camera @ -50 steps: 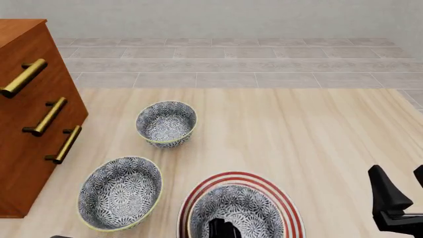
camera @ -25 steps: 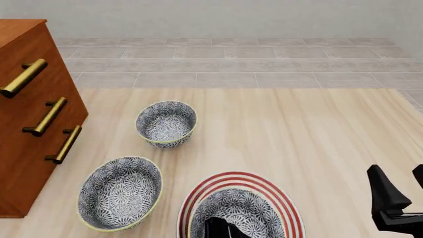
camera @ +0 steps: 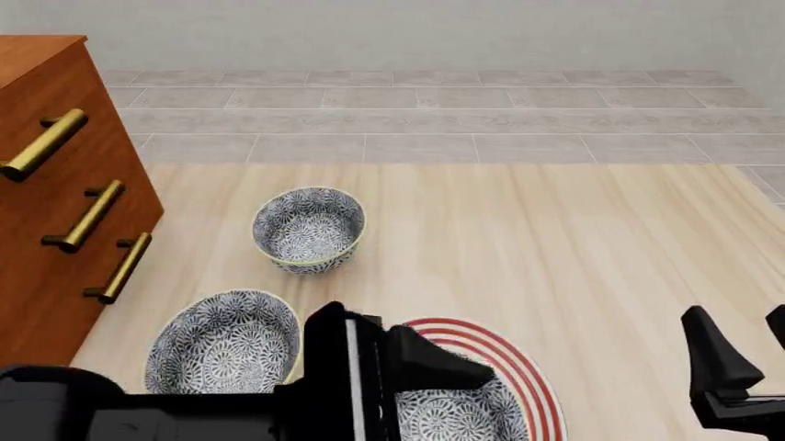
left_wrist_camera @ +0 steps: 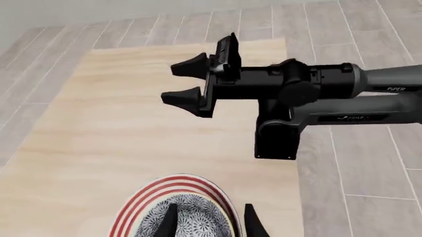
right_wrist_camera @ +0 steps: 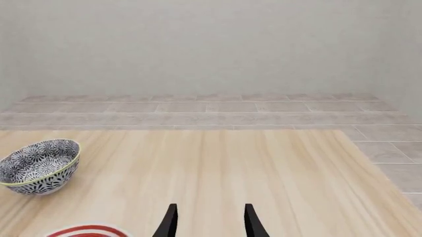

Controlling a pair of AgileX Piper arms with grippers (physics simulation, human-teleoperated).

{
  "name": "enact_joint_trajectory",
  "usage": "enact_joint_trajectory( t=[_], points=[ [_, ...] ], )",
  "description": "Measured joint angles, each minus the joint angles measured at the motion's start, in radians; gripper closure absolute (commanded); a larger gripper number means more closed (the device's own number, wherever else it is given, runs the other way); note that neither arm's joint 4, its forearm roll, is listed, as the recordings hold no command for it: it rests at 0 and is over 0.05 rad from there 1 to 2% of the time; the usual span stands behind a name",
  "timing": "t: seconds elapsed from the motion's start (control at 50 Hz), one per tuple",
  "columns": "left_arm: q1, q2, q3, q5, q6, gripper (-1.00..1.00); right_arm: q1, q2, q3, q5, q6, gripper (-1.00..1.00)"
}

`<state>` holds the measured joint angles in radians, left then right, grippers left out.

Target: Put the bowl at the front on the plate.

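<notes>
Our left gripper point(left_wrist_camera: 207, 219) hangs above the near side of the table with its two dark fingertips point(left_wrist_camera: 170, 222) set apart, nothing between them; beneath the tips lies the patterned bowl point(left_wrist_camera: 185, 219), with one tip over its inside and the other out past its rim. We cannot tell from the wrist view whether the tips touch the bowl, but the fingers look spread, not closed on it. In the front view our left arm point(camera: 221, 404) fills the lower left and covers much of the bowl point(camera: 448, 413), which sits inside the red-ringed plate point(camera: 521, 372) at the near edge of the table point(camera: 552, 239). So the bowl rests on the plate.

Our right gripper point(camera: 742, 372) stands at the right edge of the front view, well apart from the plate, fingers parted and holding nothing; the left wrist view shows the same right gripper point(left_wrist_camera: 185, 81) with its jaws apart over bare wood.

To the left of the plate sits a second floral bowl point(camera: 223, 356), and farther back a third floral bowl point(camera: 308, 229). A wooden cabinet point(camera: 55, 220) with brass handles point(camera: 86, 216) stands at the left.
</notes>
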<state>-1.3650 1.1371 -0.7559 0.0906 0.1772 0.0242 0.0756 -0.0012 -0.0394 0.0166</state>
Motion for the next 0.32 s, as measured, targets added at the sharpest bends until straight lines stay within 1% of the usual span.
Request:
enact_joint_trajectory(
  t=[0.14,0.32],
  points=[
    [0.061,-0.071,-0.032,0.028,0.037,-1.0,-0.001,-0.002,0.0,0.002,0.001,-1.0],
    [0.149,-0.142,-0.043,0.028,0.072,-1.0,-0.003,-0.001,0.0,0.002,0.003,-1.0]
  ],
)
